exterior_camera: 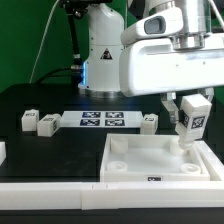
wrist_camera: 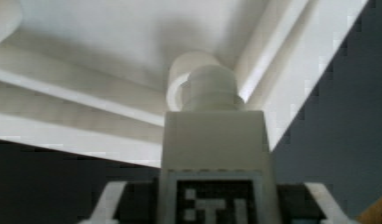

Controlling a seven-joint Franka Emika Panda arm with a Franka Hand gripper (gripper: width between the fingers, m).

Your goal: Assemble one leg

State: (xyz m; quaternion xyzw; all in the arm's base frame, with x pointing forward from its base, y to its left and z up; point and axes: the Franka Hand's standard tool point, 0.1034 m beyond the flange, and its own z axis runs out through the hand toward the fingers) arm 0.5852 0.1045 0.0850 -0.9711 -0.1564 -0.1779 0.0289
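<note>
My gripper point(exterior_camera: 192, 112) is shut on a leg point(exterior_camera: 191, 120), a white block with a black-and-white tag, and holds it upright over the near right corner of the large white tray-like piece point(exterior_camera: 150, 172). In the wrist view the leg point(wrist_camera: 214, 150) runs out from between my fingers point(wrist_camera: 120, 200) toward a round corner socket point(wrist_camera: 206, 80) of the tray, its end at or just above it. Three more legs lie on the black table: two at the exterior view's left point(exterior_camera: 28, 120) point(exterior_camera: 46, 124) and one by the marker board's right end point(exterior_camera: 150, 121).
The marker board point(exterior_camera: 108, 121) lies flat behind the tray. A white bar point(exterior_camera: 60, 190) runs along the table's front edge. The robot's white base point(exterior_camera: 100, 50) stands at the back against a green backdrop.
</note>
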